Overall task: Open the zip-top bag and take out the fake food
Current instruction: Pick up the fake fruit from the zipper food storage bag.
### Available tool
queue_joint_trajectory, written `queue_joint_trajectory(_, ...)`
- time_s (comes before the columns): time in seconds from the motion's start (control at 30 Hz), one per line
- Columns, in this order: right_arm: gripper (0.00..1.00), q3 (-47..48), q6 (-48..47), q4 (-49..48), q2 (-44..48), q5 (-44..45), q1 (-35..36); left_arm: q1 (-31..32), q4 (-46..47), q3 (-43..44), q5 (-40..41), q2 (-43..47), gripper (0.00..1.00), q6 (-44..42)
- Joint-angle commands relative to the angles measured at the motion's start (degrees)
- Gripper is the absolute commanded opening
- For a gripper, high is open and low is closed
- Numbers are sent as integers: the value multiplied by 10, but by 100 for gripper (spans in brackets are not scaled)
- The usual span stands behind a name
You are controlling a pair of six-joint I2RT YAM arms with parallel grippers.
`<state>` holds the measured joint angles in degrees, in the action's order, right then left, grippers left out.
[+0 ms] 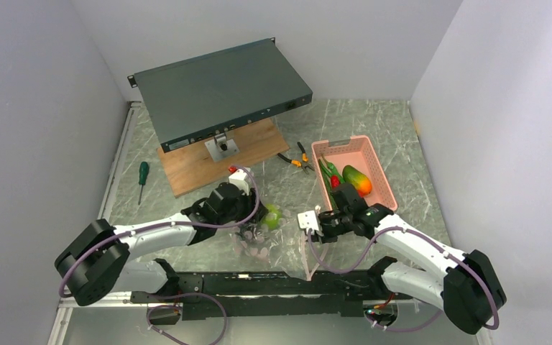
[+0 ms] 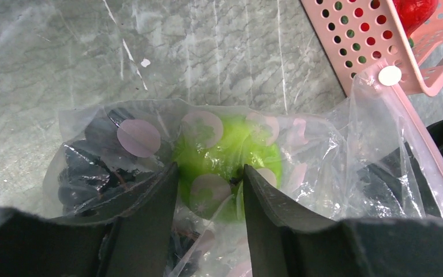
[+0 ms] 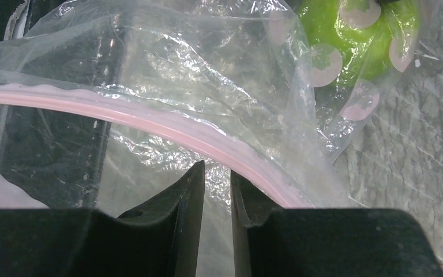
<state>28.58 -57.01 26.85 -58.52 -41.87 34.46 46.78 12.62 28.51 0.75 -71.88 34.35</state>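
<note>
The zip-top bag (image 1: 255,241), clear with pinkish dots, lies at the table's near middle. Inside it are a green apple (image 1: 272,214) and dark purple grapes (image 2: 92,167). My left gripper (image 1: 253,215) sits over the bag. Its jaws are closing but not yet gripping, and the apple (image 2: 231,144) lies just past the fingertips. My right gripper (image 1: 313,233) is slightly open at the bag's mouth, beside the pink zip strip (image 3: 167,124). The apple (image 3: 352,34) shows at that view's top right. The mango (image 1: 357,180), a red piece (image 1: 335,182) and green pods (image 1: 327,171) lie in the pink basket.
The pink slotted basket (image 1: 374,162) stands to the right of the bag. Orange-handled pliers (image 1: 295,159) lie behind it. A dark flat device (image 1: 219,93) rests on a wooden board (image 1: 187,176) at the back. A green-handled screwdriver (image 1: 142,176) lies at the left.
</note>
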Motion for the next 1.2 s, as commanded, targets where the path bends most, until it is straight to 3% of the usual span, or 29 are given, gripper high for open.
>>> queue_joint_trajectory(0.0, 25, 1, -9, -15, -4, 4, 9, -2, 41, -9, -24, -7, 47, 31)
queue_joint_trajectory(0.3, 26, 5, -10, -18, -13, 18, 25, 1, 113, -36, -73, -38, 19, 73)
queue_joint_trajectory(0.47, 27, 4, 10, -40, -15, 30, 26, 10, 137, -36, -89, -57, 11, 83)
queue_joint_trajectory(0.57, 36, 5, 37, -63, -17, 48, 26, 21, 140, -30, -94, -68, 5, 83)
queue_joint_trajectory(1.17, 71, 10, 82, -85, -30, 86, 26, 66, 164, 13, -108, -141, 0, 91)
